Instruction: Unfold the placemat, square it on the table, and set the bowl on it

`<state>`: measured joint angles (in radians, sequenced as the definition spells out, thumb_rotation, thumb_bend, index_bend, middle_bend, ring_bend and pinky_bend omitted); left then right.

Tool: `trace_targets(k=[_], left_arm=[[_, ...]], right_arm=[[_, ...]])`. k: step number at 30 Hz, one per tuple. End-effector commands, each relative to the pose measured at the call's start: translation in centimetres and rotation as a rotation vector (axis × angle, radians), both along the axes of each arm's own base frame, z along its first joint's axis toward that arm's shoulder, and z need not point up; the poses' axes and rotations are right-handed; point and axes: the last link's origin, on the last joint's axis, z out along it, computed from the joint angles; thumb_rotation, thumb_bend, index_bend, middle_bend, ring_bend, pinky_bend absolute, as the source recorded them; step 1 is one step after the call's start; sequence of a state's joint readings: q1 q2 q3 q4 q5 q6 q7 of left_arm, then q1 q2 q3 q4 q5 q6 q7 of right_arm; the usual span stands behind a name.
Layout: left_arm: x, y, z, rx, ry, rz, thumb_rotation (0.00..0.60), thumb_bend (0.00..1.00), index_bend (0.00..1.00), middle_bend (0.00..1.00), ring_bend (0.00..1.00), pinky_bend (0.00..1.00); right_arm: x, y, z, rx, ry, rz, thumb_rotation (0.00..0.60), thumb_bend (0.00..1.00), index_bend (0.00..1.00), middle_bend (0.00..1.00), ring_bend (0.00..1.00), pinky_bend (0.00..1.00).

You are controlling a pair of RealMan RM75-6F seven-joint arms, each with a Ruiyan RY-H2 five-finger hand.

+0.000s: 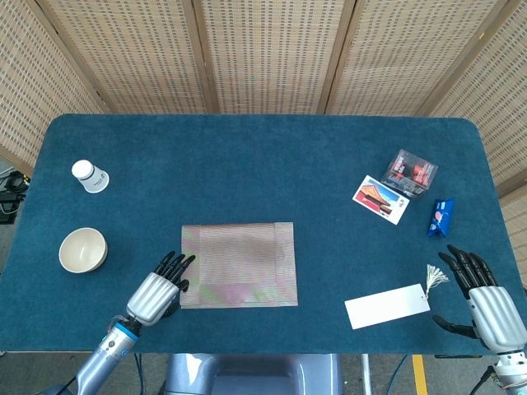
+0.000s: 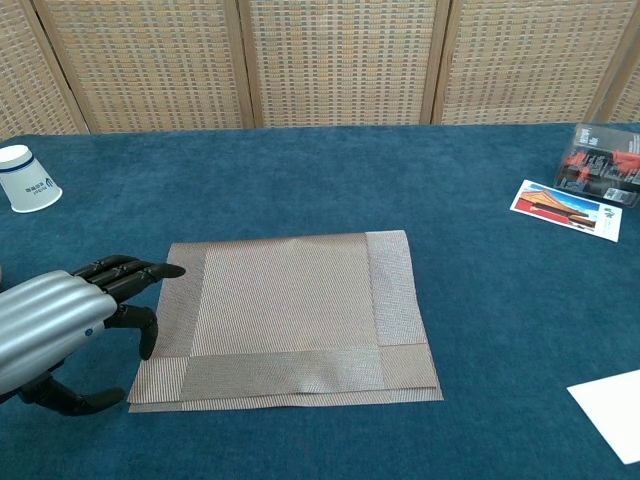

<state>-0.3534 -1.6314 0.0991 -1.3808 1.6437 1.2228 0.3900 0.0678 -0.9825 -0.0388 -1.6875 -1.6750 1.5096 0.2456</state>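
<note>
The folded placemat point(image 1: 239, 264) point(image 2: 288, 315), woven grey-brown, lies flat near the table's front middle. A cream bowl point(image 1: 82, 249) stands upright on the cloth far to its left, seen only in the head view. My left hand point(image 1: 156, 292) point(image 2: 60, 320) is open at the placemat's front left corner, fingers spread and pointing toward its left edge, fingertips reaching that edge. My right hand point(image 1: 486, 300) hovers open near the front right corner of the table, far from the mat.
A white paper cup point(image 1: 90, 175) point(image 2: 25, 179) stands upside down at the left rear. A white card point(image 1: 387, 306) with a tassel lies front right. A postcard point(image 1: 380, 199) point(image 2: 566, 209), a clear box point(image 1: 409, 173) point(image 2: 601, 165) and a blue packet point(image 1: 441, 216) sit at right.
</note>
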Motion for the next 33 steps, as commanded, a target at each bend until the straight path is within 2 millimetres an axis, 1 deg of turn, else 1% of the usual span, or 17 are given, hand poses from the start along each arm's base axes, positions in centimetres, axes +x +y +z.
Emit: trace_targets(k=[1,6,11,18,25,33], left_arm=[[-0.2,-0.1,0.1,0.001,0.005,0.001,0.600,0.26,0.47,0.00,0.00,0.00],[-0.7,0.0,0.7,0.013,0.011,0.009,0.600,0.26,0.46,0.00,0.00,0.00],[-0.8,0.1,0.6,0.011,0.013,0.018,0.600,0.26,0.46,0.00,0.00,0.00],[-0.7,-0.2,-0.2,-0.007,0.021,0.012,0.600,0.26,0.46,0.00,0.00,0.00],[-0.9,-0.2,-0.6,-0.011,0.029,0.024,0.600,0.26,0.46,0.00,0.00,0.00],[-0.2,0.0,-1.4,-0.005,0.010,0.028,0.600,0.26,0.46,0.00,0.00,0.00]], right_arm=[[0.0,0.0,0.1,-0.001,-0.004,0.003,0.600,0.06,0.09,0.00,0.00,0.00],[0.1,0.0,0.1,0.002,-0.008,0.004,0.600,0.06,0.09,0.00,0.00,0.00],[0.1,0.1,0.1,0.002,-0.010,0.005,0.600,0.06,0.09,0.00,0.00,0.00],[0.1,0.1,0.1,-0.001,-0.009,0.003,0.600,0.06,0.09,0.00,0.00,0.00],[0.1,0.0,0.2,-0.003,-0.013,0.002,0.600,0.06,0.09,0.00,0.00,0.00],[0.0,0.0,0.2,-0.002,-0.013,-0.002,0.600,0.06,0.09,0.00,0.00,0.00]])
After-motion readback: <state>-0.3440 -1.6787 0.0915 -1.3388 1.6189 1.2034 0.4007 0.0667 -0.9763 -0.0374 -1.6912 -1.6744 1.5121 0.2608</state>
